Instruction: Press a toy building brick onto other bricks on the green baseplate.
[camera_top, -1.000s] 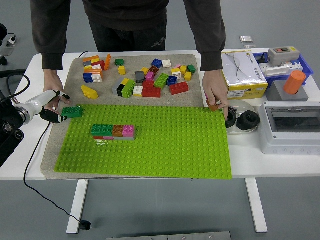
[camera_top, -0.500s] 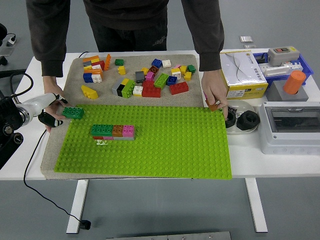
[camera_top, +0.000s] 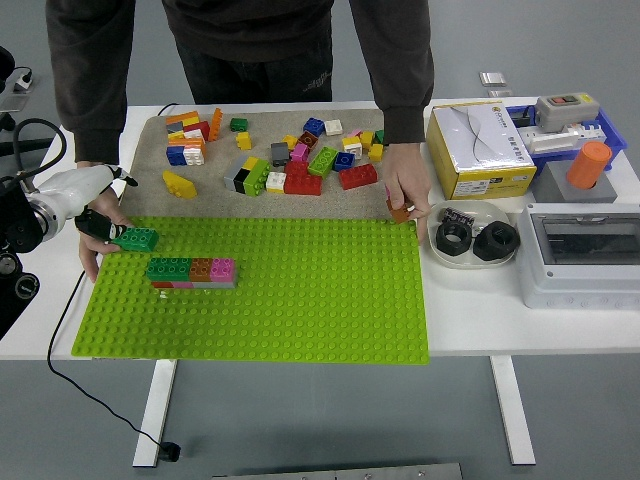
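The green baseplate (camera_top: 300, 310) lies on a beige mat. A short row of bricks (camera_top: 192, 270), green, orange and pink on top, stands on its left part. My left hand (camera_top: 108, 232), white with black fingers, comes in from the left edge and is shut on a dark green brick (camera_top: 136, 239). That brick is at the plate's far left corner, just up and left of the row. A person's hand (camera_top: 92, 250) rests behind mine at the plate's left edge. The person's other hand (camera_top: 404, 195) holds a small orange brick (camera_top: 399, 213) at the far right corner.
Several loose bricks (camera_top: 290, 160) lie on the beige mat (camera_top: 150, 150) behind the plate. To the right are a cardboard box (camera_top: 478, 150), a white bowl (camera_top: 437, 246) with black rings, a grey switch box (camera_top: 585, 255) and an orange cylinder (camera_top: 589, 165).
The baseplate with its brick row has slid left, the person's hands moving with it. My left hand has brought the green brick down and slightly left, closer to the row.
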